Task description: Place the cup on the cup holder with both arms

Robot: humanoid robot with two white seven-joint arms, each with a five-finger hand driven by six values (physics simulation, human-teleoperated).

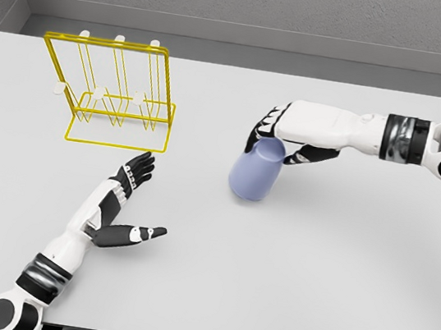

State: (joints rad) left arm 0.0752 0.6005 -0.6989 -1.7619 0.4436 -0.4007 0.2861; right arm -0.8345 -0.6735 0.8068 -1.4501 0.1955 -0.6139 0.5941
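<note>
Gripping cup [256, 169]: right hand [284, 138] closed around its top | left hand [127, 193] open, empty | holder [115, 95] at cup's 10 o'clock, nearer left hand

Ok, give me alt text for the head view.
The right hand grips a tilted pale blue cup on a white table. The left hand lies open near a yellow wire cup holder.

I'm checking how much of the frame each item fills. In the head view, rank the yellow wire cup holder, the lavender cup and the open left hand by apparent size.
1. Yellow wire cup holder: largest by far.
2. and 3. Lavender plastic cup and open left hand: too similar to rank; the hand's spread fingers span more, but it is nearer the camera.
</note>
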